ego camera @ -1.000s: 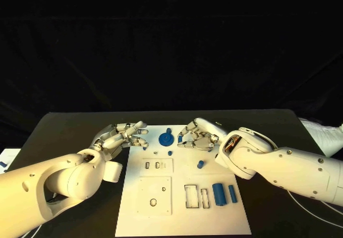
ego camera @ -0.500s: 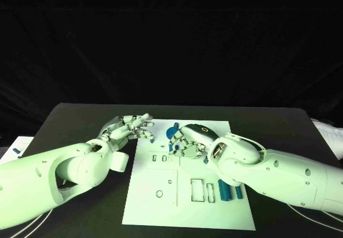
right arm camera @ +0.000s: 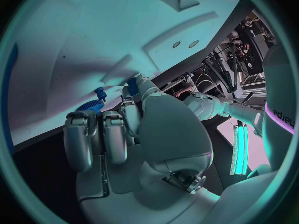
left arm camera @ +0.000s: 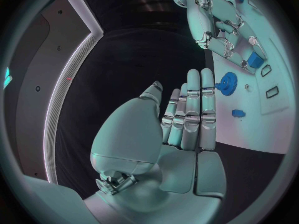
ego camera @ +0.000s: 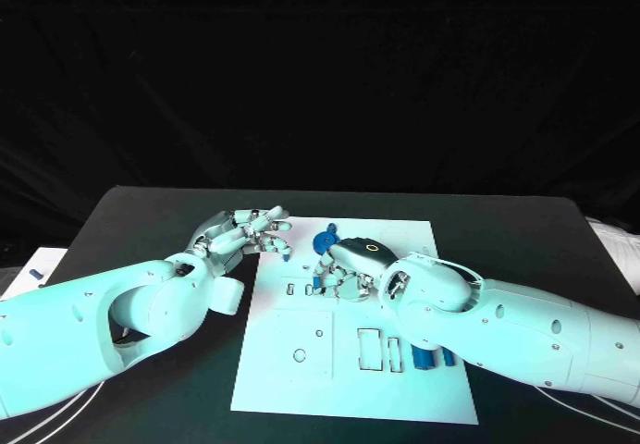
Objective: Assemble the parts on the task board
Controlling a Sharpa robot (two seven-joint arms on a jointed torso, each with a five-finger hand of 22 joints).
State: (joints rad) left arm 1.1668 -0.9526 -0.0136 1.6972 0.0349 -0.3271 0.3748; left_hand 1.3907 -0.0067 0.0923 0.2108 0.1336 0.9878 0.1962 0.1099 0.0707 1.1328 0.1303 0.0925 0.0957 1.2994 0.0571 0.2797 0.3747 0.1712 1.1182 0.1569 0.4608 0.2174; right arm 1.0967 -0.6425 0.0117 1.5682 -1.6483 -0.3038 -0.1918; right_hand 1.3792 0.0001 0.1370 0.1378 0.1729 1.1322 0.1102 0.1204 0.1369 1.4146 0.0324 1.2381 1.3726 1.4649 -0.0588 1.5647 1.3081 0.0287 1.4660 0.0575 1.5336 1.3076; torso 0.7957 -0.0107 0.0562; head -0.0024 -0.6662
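Right hand [ego camera: 350,270] low over far middle of task board [ego camera: 350,384], fingers curled around small blue part [left arm camera: 254,59]; real hold or not, cannot tell. Blue gear [ego camera: 325,242] just beyond. Left hand [ego camera: 248,237] part open, holding nothing, at board's far left edge. Go slow, keep part straight.

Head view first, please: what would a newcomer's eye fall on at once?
The two silver hands meeting over the far end of the white task board: the left hand at its far left corner with fingers partly open, the right hand curled down over the small blue parts there. Between them stands a blue gear.
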